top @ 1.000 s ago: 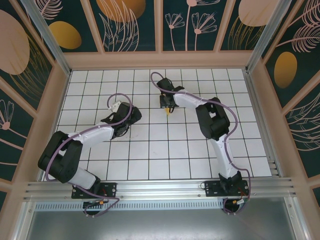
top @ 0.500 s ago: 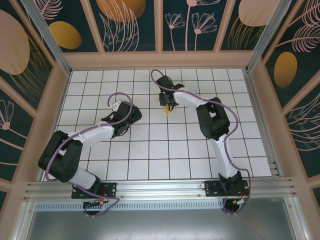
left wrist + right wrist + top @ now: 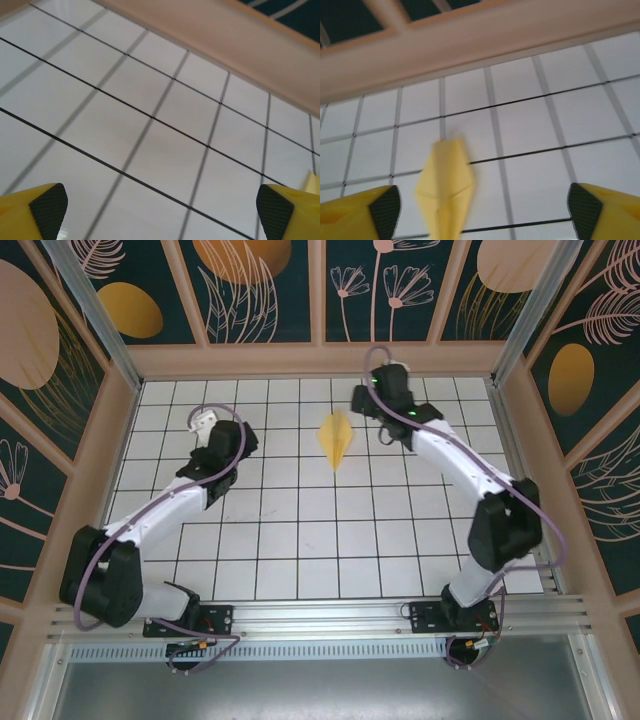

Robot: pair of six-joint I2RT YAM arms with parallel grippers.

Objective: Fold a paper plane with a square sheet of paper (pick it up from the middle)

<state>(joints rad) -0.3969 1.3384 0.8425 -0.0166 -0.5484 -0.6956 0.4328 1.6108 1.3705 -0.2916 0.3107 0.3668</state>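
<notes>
The yellow paper plane (image 3: 336, 440), a narrow pointed dart with a centre crease, lies flat on the white gridded surface (image 3: 300, 540) toward the far wall, between the two arms and apart from both. The right pincer (image 3: 485, 210) stands wide open and empty, with the plane on the tiles ahead of it. The left pincer (image 3: 160, 210) is likewise spread wide, holding nothing, over white tiles.

The left arm reaches forward, the left gripper (image 3: 160, 212) gaping wide. The right arm reaches forward too, its elbow behind and right of the right gripper (image 3: 485, 210), jaws wide apart.
</notes>
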